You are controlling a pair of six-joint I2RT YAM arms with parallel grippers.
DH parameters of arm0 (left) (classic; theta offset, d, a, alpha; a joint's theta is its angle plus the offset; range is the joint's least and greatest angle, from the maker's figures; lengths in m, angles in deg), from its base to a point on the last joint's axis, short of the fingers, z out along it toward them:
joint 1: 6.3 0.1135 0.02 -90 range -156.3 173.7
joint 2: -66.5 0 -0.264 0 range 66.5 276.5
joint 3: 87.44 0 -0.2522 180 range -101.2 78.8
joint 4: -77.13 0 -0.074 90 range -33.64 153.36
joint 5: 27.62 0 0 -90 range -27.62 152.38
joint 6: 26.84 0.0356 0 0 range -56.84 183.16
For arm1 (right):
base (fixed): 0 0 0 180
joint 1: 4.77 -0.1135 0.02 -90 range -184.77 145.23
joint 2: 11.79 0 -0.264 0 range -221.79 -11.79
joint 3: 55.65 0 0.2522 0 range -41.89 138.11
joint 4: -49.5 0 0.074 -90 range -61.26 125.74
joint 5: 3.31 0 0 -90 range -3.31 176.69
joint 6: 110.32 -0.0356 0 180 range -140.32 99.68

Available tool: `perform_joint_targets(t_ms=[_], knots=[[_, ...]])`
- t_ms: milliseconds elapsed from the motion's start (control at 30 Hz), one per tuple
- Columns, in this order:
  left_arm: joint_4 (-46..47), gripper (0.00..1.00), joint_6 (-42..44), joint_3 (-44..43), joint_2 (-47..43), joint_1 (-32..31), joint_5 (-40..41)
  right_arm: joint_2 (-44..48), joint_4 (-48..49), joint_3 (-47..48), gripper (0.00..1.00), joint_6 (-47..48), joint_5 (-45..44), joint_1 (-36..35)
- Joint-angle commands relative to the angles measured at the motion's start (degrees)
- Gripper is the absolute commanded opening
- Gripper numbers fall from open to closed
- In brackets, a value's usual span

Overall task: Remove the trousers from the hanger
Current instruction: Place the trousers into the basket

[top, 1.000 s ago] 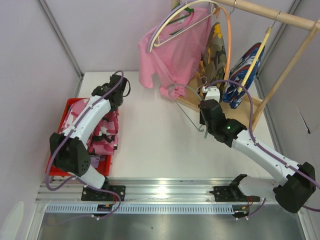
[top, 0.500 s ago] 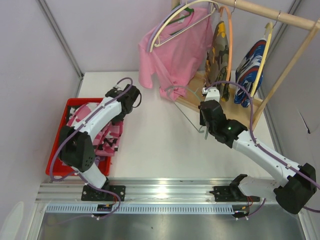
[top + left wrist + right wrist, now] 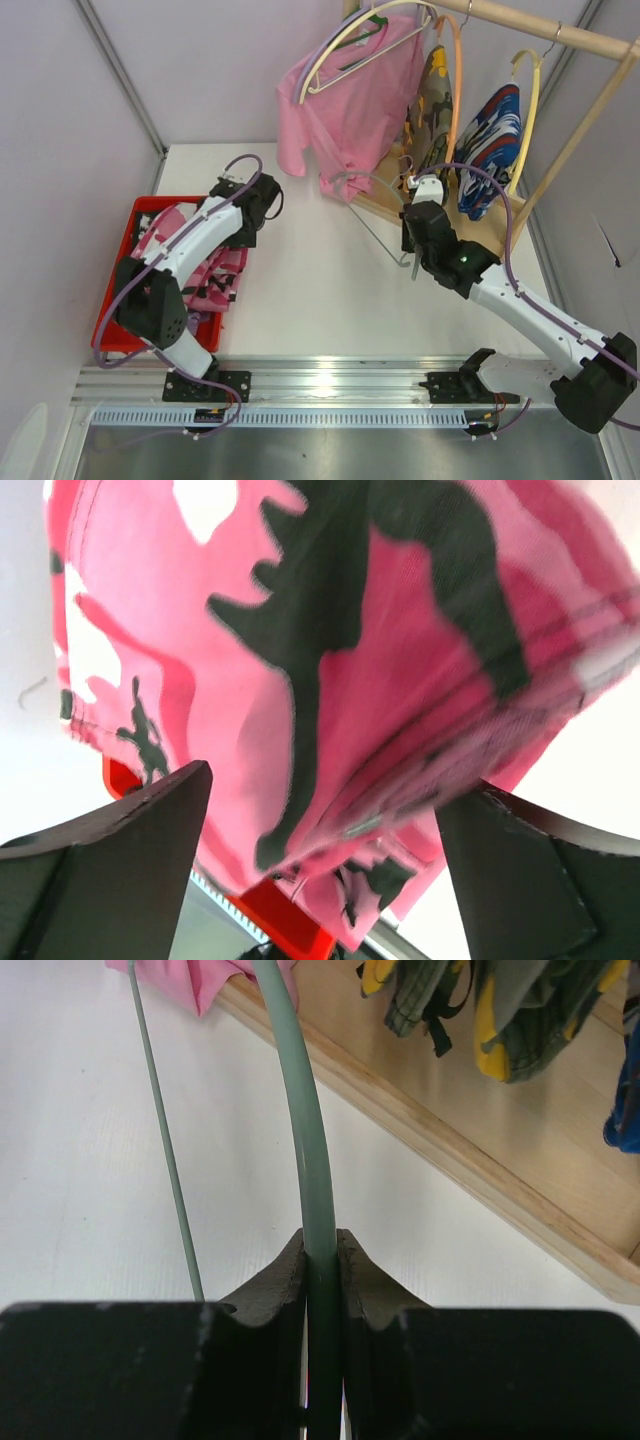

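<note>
Pink-and-black camouflage trousers lie draped over the right rim of the red bin. In the left wrist view the same trousers fill the frame just beyond my left gripper, which stands open with its fingers wide apart. From above, the left gripper hovers at the trousers' far right end. My right gripper is shut on a bare grey-green hanger, held low over the table. Yellow-olive camouflage trousers and blue, white and red trousers hang on the rack.
A plain pink T-shirt hangs on a dark green hanger from the wooden rail. The rack's wooden base lies just beyond the right gripper. A wooden post slants at the right. Side walls enclose the white table.
My left gripper went from shut to open and let go of the pink camouflage trousers over the bin's edge. The hanging trousers have swung slightly. The right arm has barely moved.
</note>
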Motion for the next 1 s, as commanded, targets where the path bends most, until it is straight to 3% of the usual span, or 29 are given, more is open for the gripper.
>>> perform_joint_targets(t_ms=[0, 133, 267, 400, 633, 867, 900, 967], knots=[[-3.96, 0.98, -3.27, 2.47, -7.39, -1.79, 0.06, 2.22, 1.42, 0.57, 0.00, -0.96, -1.02, 0.25], [-4.66, 0.99, -3.27, 8.28, -12.32, -3.72, -4.07, 2.74, 0.81, 0.13, 0.00, -2.89, -0.50, 0.33], [-4.66, 0.99, -3.53, 13.03, -13.91, -3.72, -2.85, 3.62, 0.80, -0.48, 0.00, -4.83, 0.29, 0.25], [0.94, 0.99, -0.90, 15.84, -16.19, -3.03, -2.33, 4.15, 1.33, 0.82, 0.00, -3.61, -0.31, 0.25], [-0.62, 0.98, -1.61, 14.54, -13.39, -1.44, 2.33, 3.80, 1.07, 2.42, 0.00, -1.84, -1.11, 0.25], [-1.23, 0.85, -1.78, 14.44, -10.66, -1.44, 5.24, 3.62, 0.63, 3.29, 0.00, -2.80, -1.11, 0.25], [-1.23, 0.82, -1.78, 14.10, -10.57, -1.53, 5.41, 3.62, 0.28, 3.38, 0.00, -2.89, -1.20, 0.25], [-0.97, 0.65, -1.51, 13.92, -10.83, -1.53, 6.02, 3.89, 0.01, 3.30, 0.00, -3.68, -1.55, 0.25]])
